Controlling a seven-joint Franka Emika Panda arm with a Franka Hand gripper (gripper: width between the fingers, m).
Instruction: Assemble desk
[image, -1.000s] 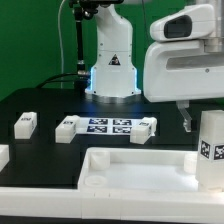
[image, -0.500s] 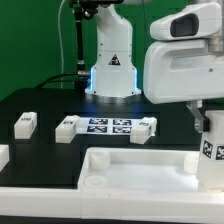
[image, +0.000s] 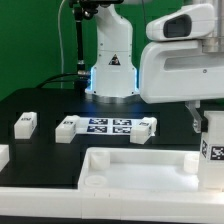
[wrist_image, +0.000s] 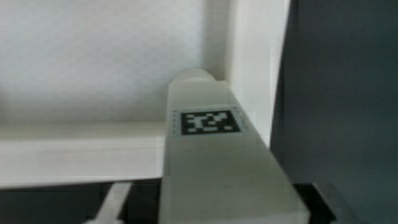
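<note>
The desk's white rimmed panel (image: 140, 172) lies at the front of the black table, and it fills the upper left of the wrist view (wrist_image: 107, 90). A white square-section leg (image: 212, 150) with a black-and-white tag stands upright at the panel's corner on the exterior view's right. My gripper (image: 204, 118) is shut on this leg (wrist_image: 217, 150) from above; the leg runs out between the fingers toward the panel's corner. Whether the leg's end touches the socket is hidden. Loose white legs lie on the table (image: 25, 123), (image: 66, 129), (image: 145, 128).
The marker board (image: 108, 125) lies flat in the middle of the table. The robot's base (image: 112, 70) stands behind it. Another white part (image: 3, 156) lies at the exterior view's left edge.
The gripper and the held leg have barely moved. Nothing else has moved.
</note>
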